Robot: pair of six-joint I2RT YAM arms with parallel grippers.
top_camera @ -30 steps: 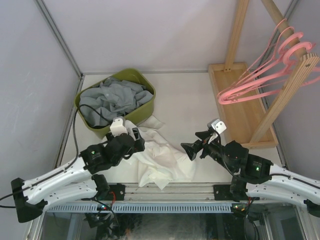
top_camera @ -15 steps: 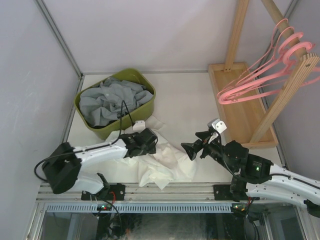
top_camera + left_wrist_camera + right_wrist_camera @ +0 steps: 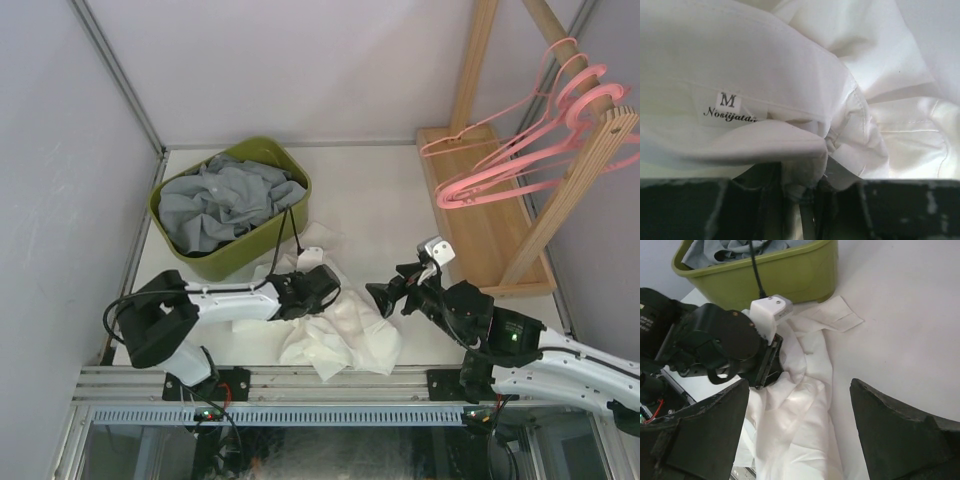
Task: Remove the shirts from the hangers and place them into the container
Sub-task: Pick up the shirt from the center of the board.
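Note:
A white shirt lies crumpled on the table in front of the olive-green container, which holds grey shirts. My left gripper lies low on the white shirt's upper edge. In the left wrist view its jaws pinch a fold of the white shirt near the collar label. My right gripper hovers open just right of the shirt, nothing between its fingers; below them I see the white shirt, the left gripper and the container. Bare pink hangers hang on the rack pole.
The light wooden rack stands at the back right, its base flat on the table and its pole slanting up to the right. A black cable runs from the left wrist past the container's front corner. Grey walls close in the left and the back.
My left arm has reached right across the white shirt and its jaws have closed on a fold of it. One hanger has swung out leftward. The right arm has barely moved.

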